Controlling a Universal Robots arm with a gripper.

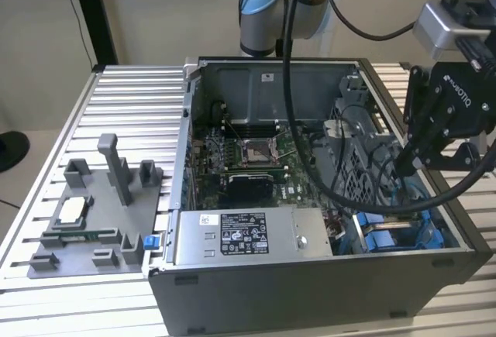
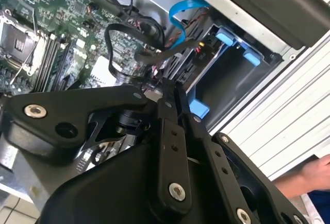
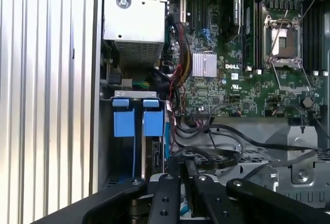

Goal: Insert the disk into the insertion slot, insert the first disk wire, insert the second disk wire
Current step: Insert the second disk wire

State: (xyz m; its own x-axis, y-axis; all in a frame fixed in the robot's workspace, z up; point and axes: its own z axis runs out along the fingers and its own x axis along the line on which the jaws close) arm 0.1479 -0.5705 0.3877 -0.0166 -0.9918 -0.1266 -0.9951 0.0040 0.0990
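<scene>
Open computer case (image 1: 310, 290) on slatted counter (image 1: 132, 104). Tool (image 2: 172, 92) clenched on a thin black cable (image 2: 154, 54), poised above the insertion slot (image 3: 135, 131) with blue tabs. Grey power-supply box (image 1: 240, 236) carries a white printed label. Disk not identifiable.

Gripper (image 1: 404, 165) above blue insertion slot (image 1: 391, 236), open computer case (image 1: 310, 290).

Person's hand (image 2: 315, 175) cut by edge
</scene>
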